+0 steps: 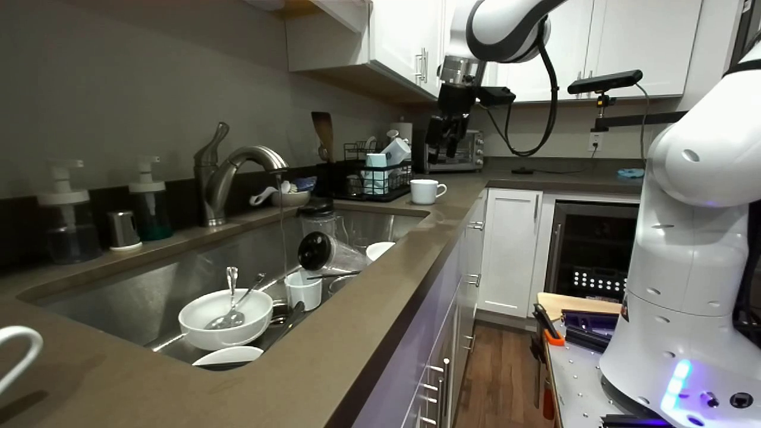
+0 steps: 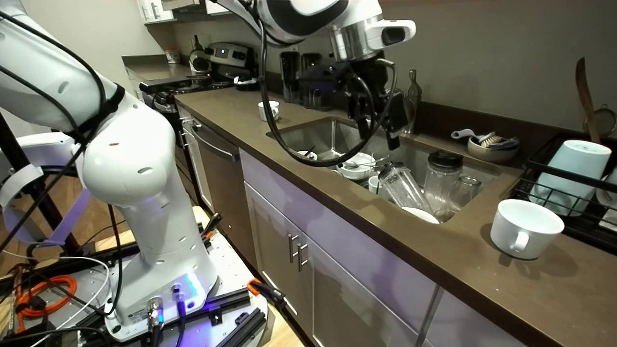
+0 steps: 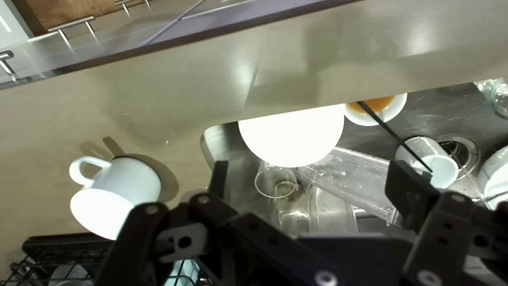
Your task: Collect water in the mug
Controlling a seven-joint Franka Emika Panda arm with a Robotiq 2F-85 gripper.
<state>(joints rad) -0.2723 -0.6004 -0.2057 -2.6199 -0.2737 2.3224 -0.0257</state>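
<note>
A white mug (image 1: pixel 424 192) stands upright on the counter beside the sink's end, near the dish rack. It also shows in an exterior view (image 2: pixel 524 230) and at the left of the wrist view (image 3: pixel 127 184). A second white mug (image 2: pixel 266 112) stands on the counter past the sink's far end; its handle (image 1: pixel 21 353) shows at an exterior view's edge. The faucet (image 1: pixel 215 181) runs a thin water stream (image 1: pixel 283 229) into the sink (image 1: pixel 128 300). My gripper (image 3: pixel 313 184) is open and empty, high above the sink; it shows in both exterior views (image 1: pixel 444 148) (image 2: pixel 379 137).
The sink holds a white bowl (image 1: pixel 223 327), a white cup (image 1: pixel 304 290), a tipped clear container (image 2: pixel 404 187) and a lidded jar (image 2: pixel 442 178). A black dish rack (image 1: pixel 389 193) stands behind the mug. Upper cabinets (image 1: pixel 404 35) hang near the arm. Soap dispensers (image 1: pixel 68 217) stand behind the sink.
</note>
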